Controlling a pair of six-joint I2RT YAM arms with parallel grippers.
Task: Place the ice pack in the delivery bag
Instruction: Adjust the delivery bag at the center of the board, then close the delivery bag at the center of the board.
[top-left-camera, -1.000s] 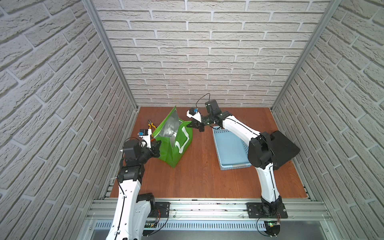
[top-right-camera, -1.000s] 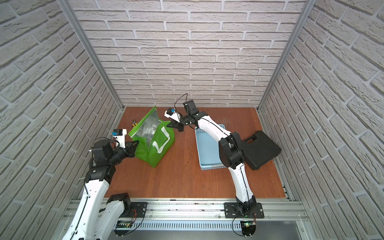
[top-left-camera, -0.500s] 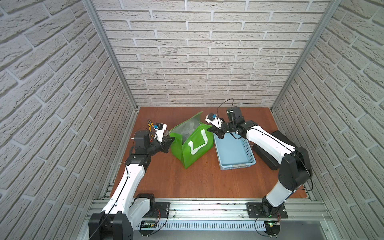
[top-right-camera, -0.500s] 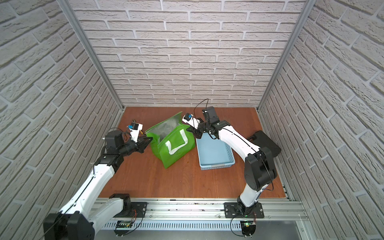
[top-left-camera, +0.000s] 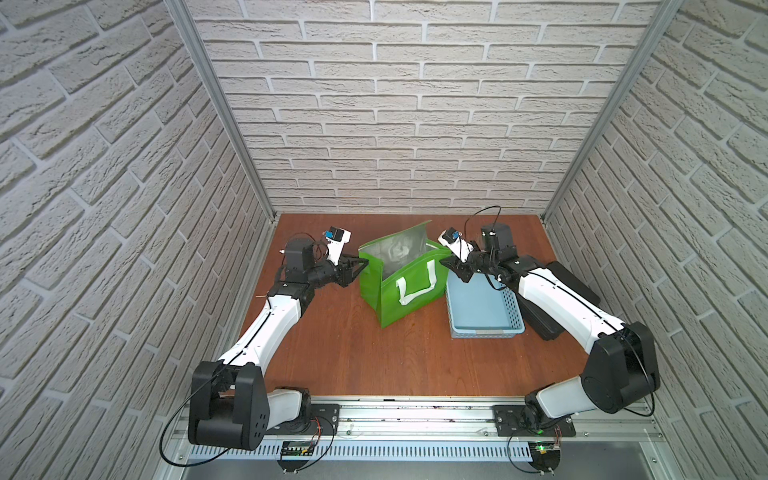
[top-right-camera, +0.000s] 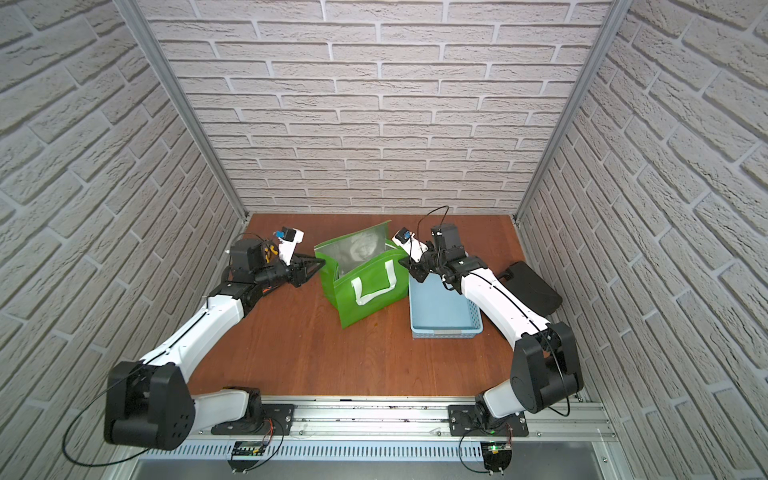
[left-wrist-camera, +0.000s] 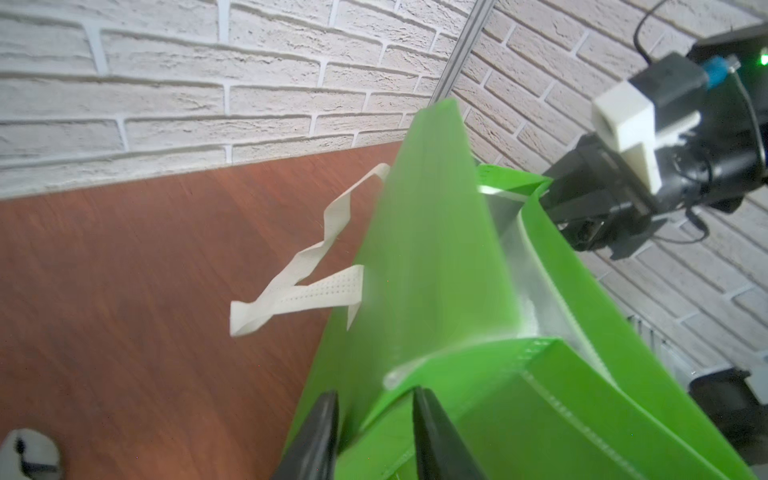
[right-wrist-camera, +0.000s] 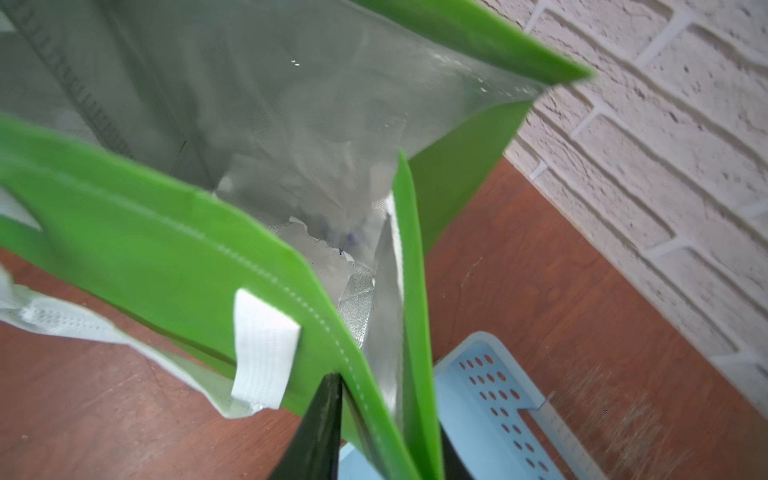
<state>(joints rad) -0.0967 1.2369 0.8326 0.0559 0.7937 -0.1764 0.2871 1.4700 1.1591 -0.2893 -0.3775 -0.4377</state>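
Green delivery bag (top-left-camera: 409, 291) stands upright, mouth open, silver lining showing; ice pack (right-wrist-camera: 328, 243) possibly lies inside

The bag (top-left-camera: 409, 309) is showing bright green outside — its handles (top-left-camera: 402, 289) are gleaming white, its lining (top-left-camera: 399, 251) shining silver. The basket (top-left-camera: 513, 309) is showing light blue, dotted with round holes. The bench (top-left-camera: 353, 357) is glowing red-brown with wood grain; the walls (top-left-camera: 395, 124) are wearing a pale grey-white brick pattern.
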